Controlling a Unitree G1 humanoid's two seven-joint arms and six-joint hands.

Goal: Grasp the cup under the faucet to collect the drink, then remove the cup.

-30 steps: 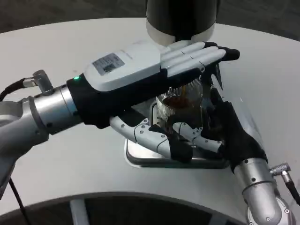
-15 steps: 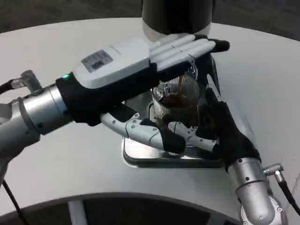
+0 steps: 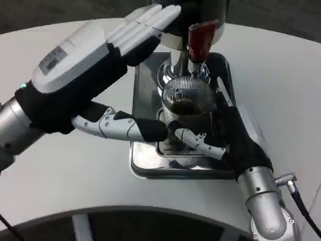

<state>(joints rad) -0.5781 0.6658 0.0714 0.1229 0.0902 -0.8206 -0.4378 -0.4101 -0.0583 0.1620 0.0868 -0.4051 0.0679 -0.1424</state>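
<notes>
- Head view: a clear ribbed glass cup (image 3: 186, 103), partly filled with a dark brown drink, is seen standing on a shiny steel drip tray (image 3: 150, 163) that rests on the white round tabletop (image 3: 60, 165).
- Head view: the cup is placed directly under a dark red faucet lever (image 3: 201, 40) that projects from a black and silver drink dispenser (image 3: 200, 12) at the top edge of the picture.
- Head view: the cup is partly encircled by the open right hand (image 3: 225, 138), which comes in from the lower right on its silver forearm; the black palm is beside the cup's right side, and the white and black thumb reaches across the lower front of the glass.
- Head view: the left hand (image 3: 88, 65) is held above the tabletop at the upper left, with its white back turned up and nothing held in it.
- Head view: the long white fingers (image 3: 145, 25) of the left hand are stretched out straight and close together towards the dispenser, apart from the red lever, while a single digit is spread wide below them and reaches to just beside the cup's lower left side; contact there cannot be told.
</notes>
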